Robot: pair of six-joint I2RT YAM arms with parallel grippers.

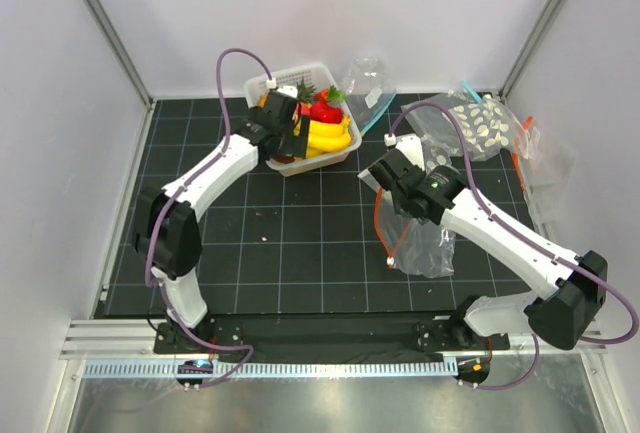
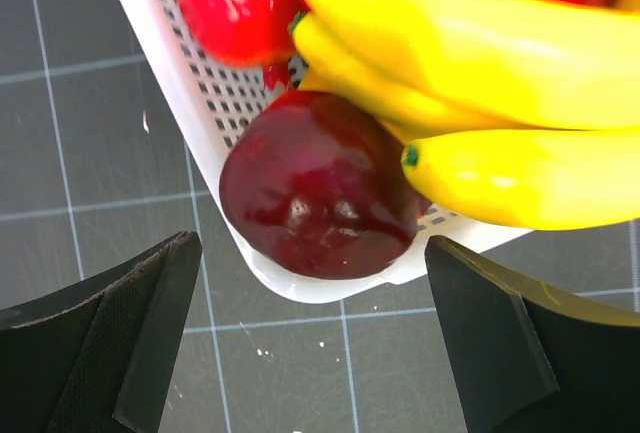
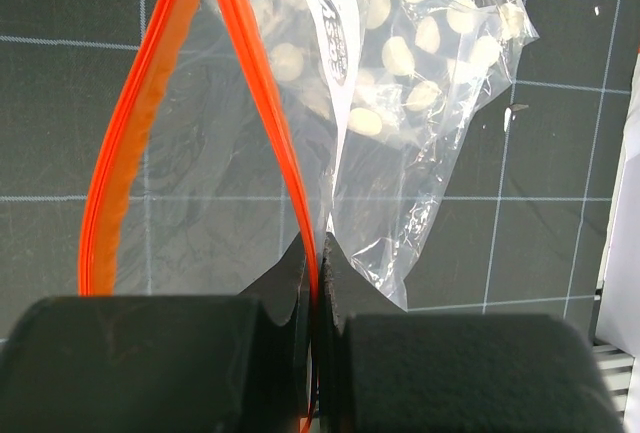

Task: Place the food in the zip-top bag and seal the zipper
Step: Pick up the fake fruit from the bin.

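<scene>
The food lies in a white basket [image 1: 322, 71] at the back: a yellow banana bunch [image 1: 330, 137], red fruits [image 1: 326, 111] and a dark maroon round fruit [image 2: 315, 198] at the basket's near corner [image 2: 300, 288]. The bananas [image 2: 470, 63] and a red fruit [image 2: 225, 3] lie behind it. My left gripper [image 2: 315, 353] is open and empty, just in front of the maroon fruit; in the top view it [image 1: 283, 131] hovers over the basket. My right gripper [image 3: 315, 263] is shut on the orange-red zipper [image 3: 265, 103] of the zip-top bag [image 1: 422, 245], whose mouth gapes open. Its white label [image 3: 335, 53] shows.
A clear bag dotted with white discs [image 1: 482, 125] lies at the back right, also in the right wrist view [image 3: 440, 43]. A clear bag with a blue strip [image 1: 370, 83] stands beside the basket. Another clear bag [image 1: 535, 158] lies by the right wall.
</scene>
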